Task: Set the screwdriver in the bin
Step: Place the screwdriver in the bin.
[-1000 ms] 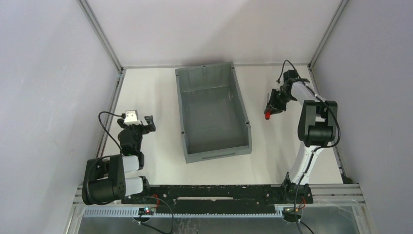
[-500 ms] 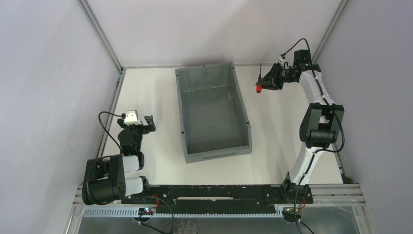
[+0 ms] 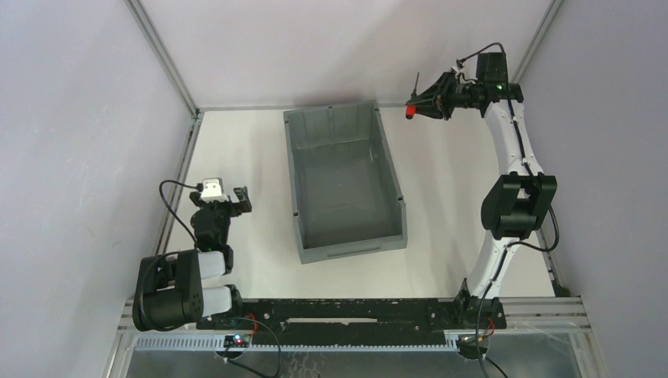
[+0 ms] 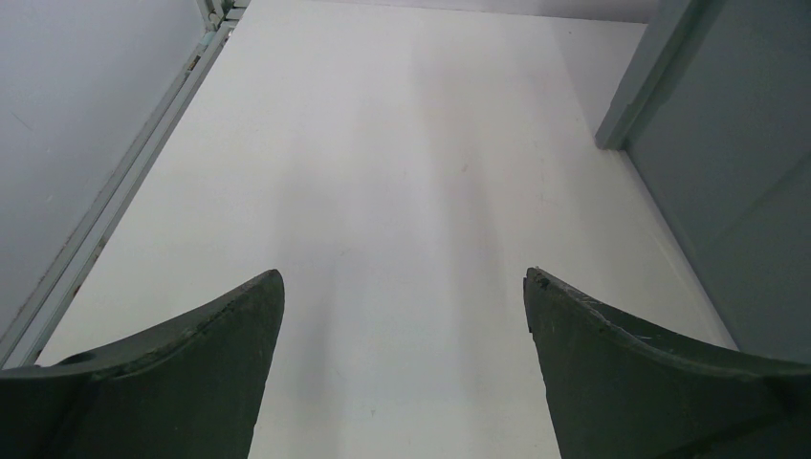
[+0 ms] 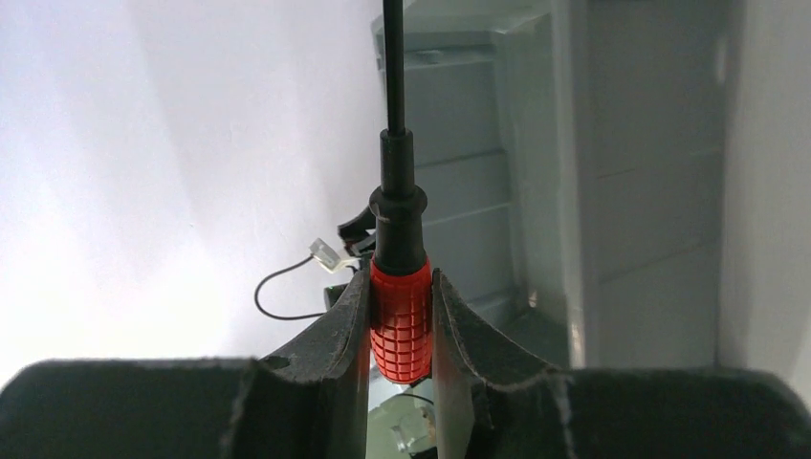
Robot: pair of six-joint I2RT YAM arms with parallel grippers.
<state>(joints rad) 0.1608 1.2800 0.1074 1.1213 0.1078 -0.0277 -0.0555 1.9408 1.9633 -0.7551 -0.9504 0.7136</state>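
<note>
The grey bin (image 3: 302, 183) stands in the middle of the table, long side running front to back; nothing shows inside it. My right gripper (image 3: 421, 106) is raised high, just right of the bin's far right corner, and is shut on the screwdriver (image 3: 410, 112). In the right wrist view the red ribbed handle (image 5: 401, 323) is clamped between both fingers, and the black shaft points away toward the back wall. My left gripper (image 3: 233, 198) is open and holds nothing, low over the table left of the bin. The left wrist view shows its jaws spread wide, with the bin wall (image 4: 727, 163) at right.
A metal frame rail (image 3: 179, 177) runs along the table's left edge, near my left gripper. Grey enclosure walls stand at the back and both sides. A black bar (image 3: 346, 309) with the arm bases lies along the near edge.
My right arm has lifted the screwdriver from the table right of the bin and carried it up, back and leftward, toward the bin's far right corner. The left arm has not moved.
</note>
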